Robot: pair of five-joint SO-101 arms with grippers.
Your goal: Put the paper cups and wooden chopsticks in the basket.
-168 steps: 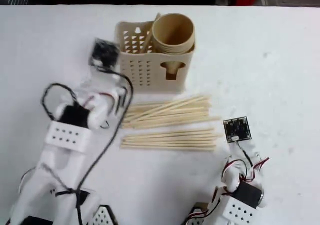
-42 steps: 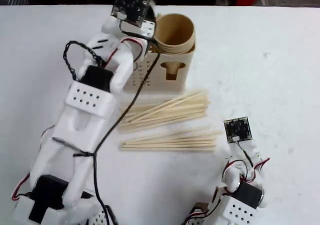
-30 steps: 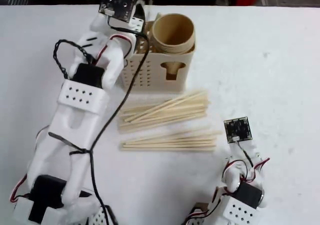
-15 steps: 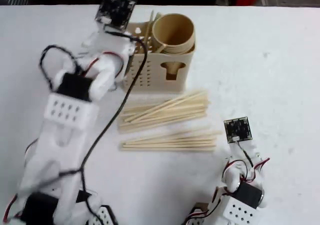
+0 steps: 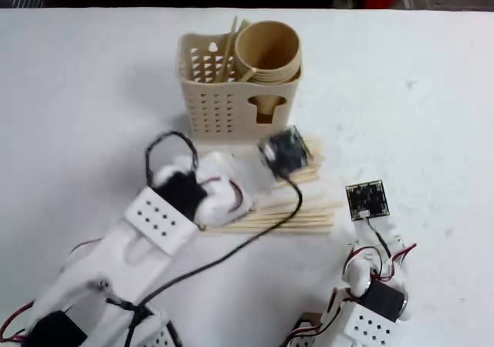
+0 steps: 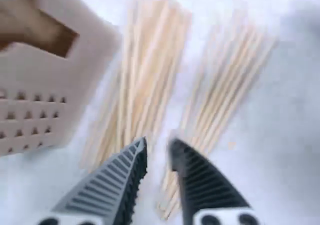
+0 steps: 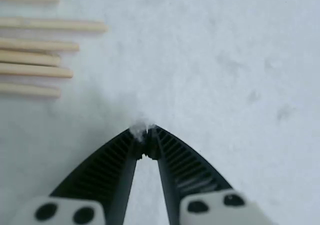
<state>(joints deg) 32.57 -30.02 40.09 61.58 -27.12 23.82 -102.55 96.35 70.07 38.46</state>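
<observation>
The beige perforated basket (image 5: 224,104) stands at the table's back middle. It holds stacked paper cups (image 5: 268,48) and a few wooden chopsticks (image 5: 228,48) leaning beside them. Two loose bundles of chopsticks (image 5: 312,217) lie on the table in front of it. My left gripper (image 6: 157,146) hovers just above them, fingers a little apart and open, with nothing between; one bundle (image 6: 150,75) and the other (image 6: 230,85) lie ahead, the basket (image 6: 40,85) to one side. My right gripper (image 7: 145,132) is shut and empty over bare table, near the chopstick ends (image 7: 35,60).
The left arm's camera board (image 5: 285,153) and cable hang over the bundles. The right arm (image 5: 370,301) rests at the front right corner. White table lies free on both sides of the basket.
The left arm has swung from the basket's back left corner down to the bundles on the table. More chopsticks now lean in the basket. The right arm has not moved.
</observation>
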